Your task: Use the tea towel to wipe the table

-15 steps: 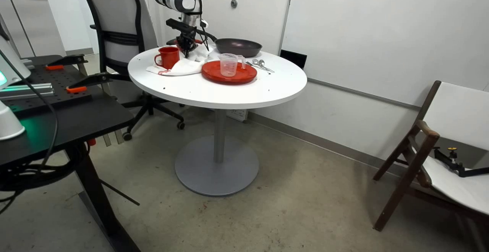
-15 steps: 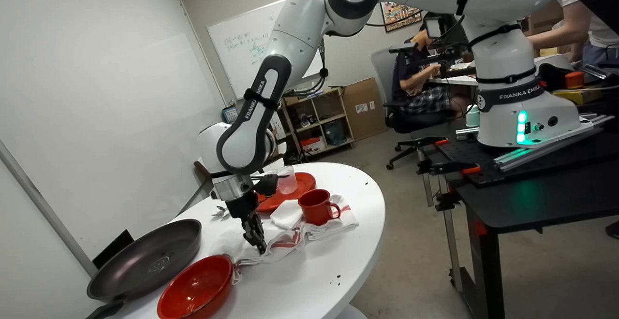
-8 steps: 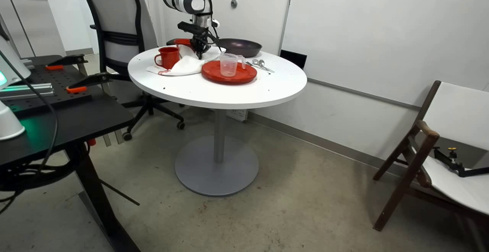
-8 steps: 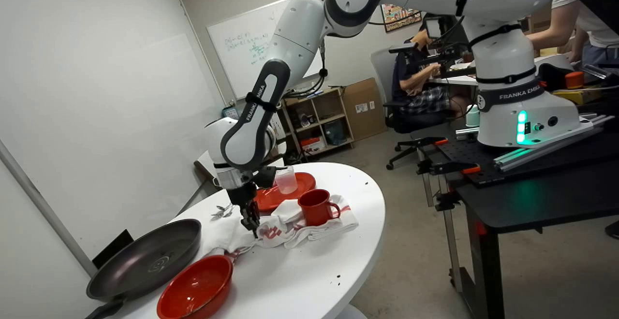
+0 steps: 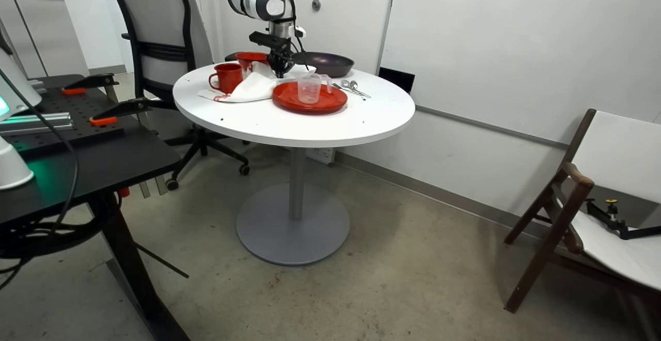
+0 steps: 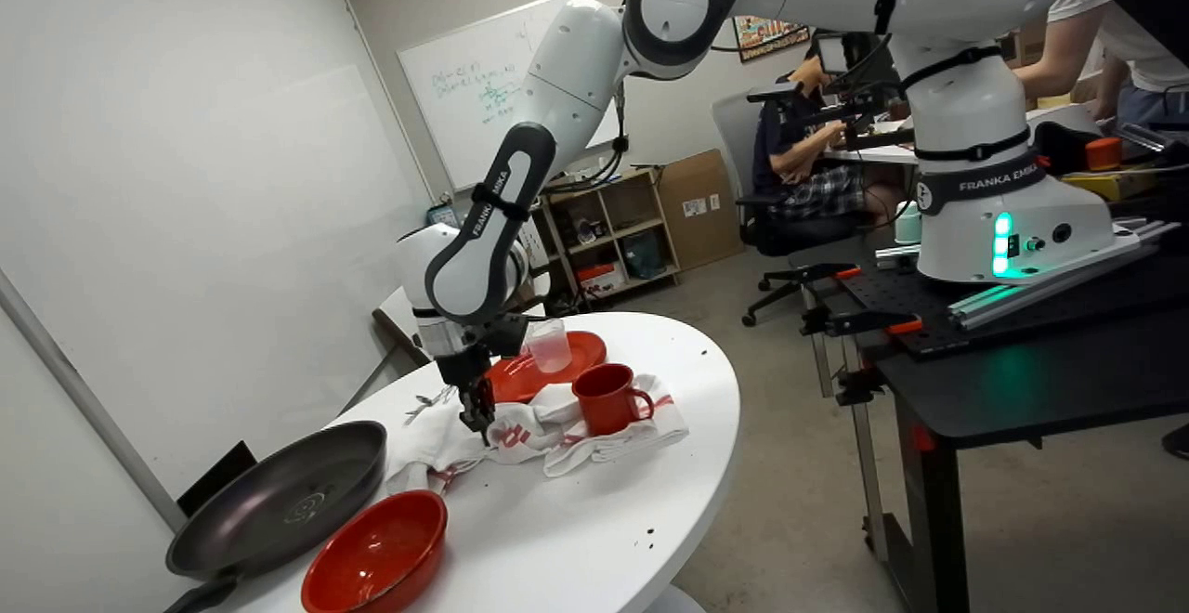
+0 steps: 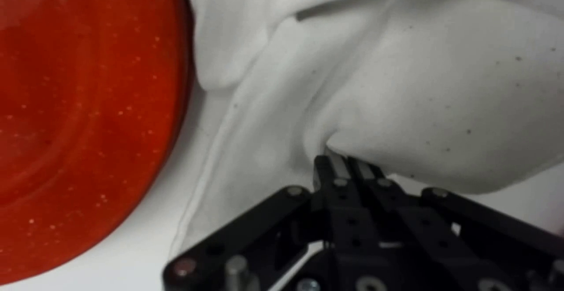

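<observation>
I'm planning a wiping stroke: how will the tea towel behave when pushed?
The tea towel is probably floppy, given its loose folds. It may bunch near the gripper, where creases gather. The red mug standing on it may pin one end.

Includes one arm (image 6: 581, 65), one gripper (image 7: 346, 163), one round white table (image 5: 310, 128), one tea towel (image 7: 374, 92), one red mug (image 6: 606, 404), one red bowl (image 6: 376, 553), one frying pan (image 6: 279, 502), one clear cup (image 5: 309, 90), two people (image 6: 806, 153) and, in an exterior view, one office chair (image 5: 160, 20) and one wooden chair (image 5: 625, 155). Leaves unclear the count of red plates (image 5: 289, 99) and cutlery (image 5: 351, 88).
</observation>
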Controlling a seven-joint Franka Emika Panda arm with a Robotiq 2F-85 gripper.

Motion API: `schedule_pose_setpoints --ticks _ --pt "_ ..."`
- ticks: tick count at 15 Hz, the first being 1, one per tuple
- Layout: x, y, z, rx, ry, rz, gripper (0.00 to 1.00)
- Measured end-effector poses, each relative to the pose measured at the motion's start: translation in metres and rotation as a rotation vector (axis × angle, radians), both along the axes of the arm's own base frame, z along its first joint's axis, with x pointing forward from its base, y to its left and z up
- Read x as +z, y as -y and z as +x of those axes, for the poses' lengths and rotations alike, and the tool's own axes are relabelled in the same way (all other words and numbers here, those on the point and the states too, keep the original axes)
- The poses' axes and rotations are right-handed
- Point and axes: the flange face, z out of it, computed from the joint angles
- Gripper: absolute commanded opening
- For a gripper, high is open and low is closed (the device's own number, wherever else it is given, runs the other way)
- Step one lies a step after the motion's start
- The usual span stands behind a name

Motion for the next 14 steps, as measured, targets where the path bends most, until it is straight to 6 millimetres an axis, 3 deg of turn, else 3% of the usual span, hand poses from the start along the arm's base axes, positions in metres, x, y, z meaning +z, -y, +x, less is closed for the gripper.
schedule_pose_setpoints --ticks 7,14 --pt "0.000 0.015 0.020 0.040 0.123 -0.002 0.01" --pt "-0.004 0.018 0.024 0.034 0.162 0.036 0.01"
